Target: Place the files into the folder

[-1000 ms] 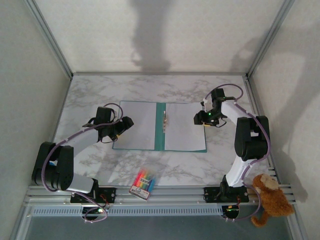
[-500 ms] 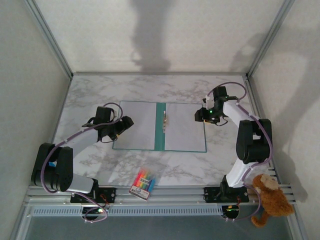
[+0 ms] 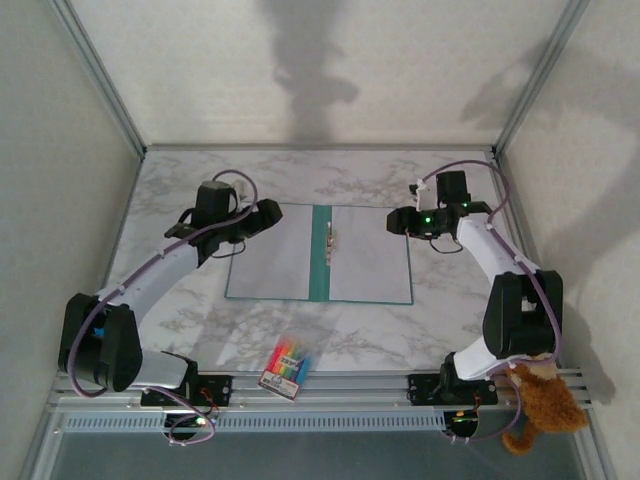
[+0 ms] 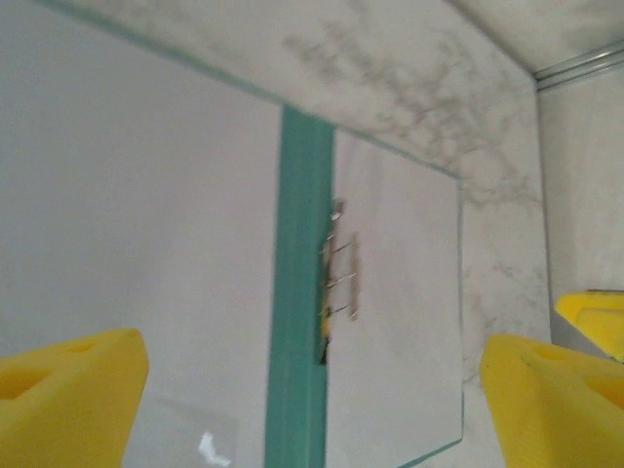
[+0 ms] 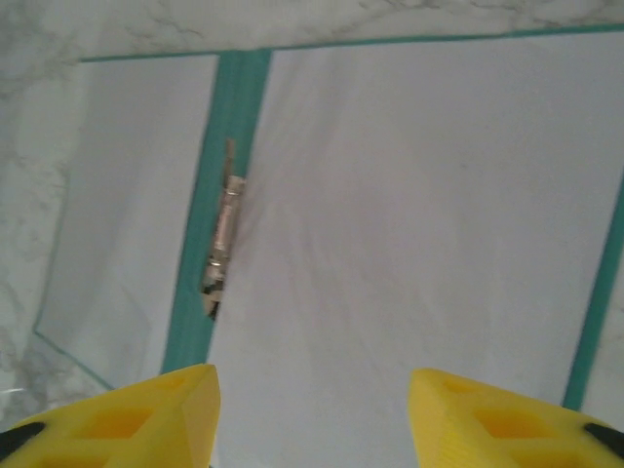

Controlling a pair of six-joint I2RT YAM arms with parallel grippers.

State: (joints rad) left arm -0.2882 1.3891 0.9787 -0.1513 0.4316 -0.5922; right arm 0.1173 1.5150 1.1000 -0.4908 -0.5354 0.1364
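Observation:
The teal folder (image 3: 320,262) lies open and flat in the middle of the table, with its metal clip (image 3: 329,238) beside the spine. Pale files cover both inner halves, one on the left (image 3: 272,255) and one on the right (image 3: 370,258). My left gripper (image 3: 266,216) hovers open over the folder's far left corner. Its yellow fingers (image 4: 68,400) frame the spine (image 4: 300,292) and clip (image 4: 341,273). Open as well, my right gripper (image 3: 397,222) hangs over the far right corner, above the right file (image 5: 409,224), with nothing between its fingers (image 5: 507,419).
A packet of coloured pens (image 3: 288,365) lies near the front edge. A brown teddy bear (image 3: 540,400) sits by the right arm's base. Enclosure walls and metal posts close in the marble table (image 3: 180,180) on three sides.
Both arms swung toward the back of the table: the left gripper went from the folder's left edge to its far left corner, the right from the right edge to the far right corner.

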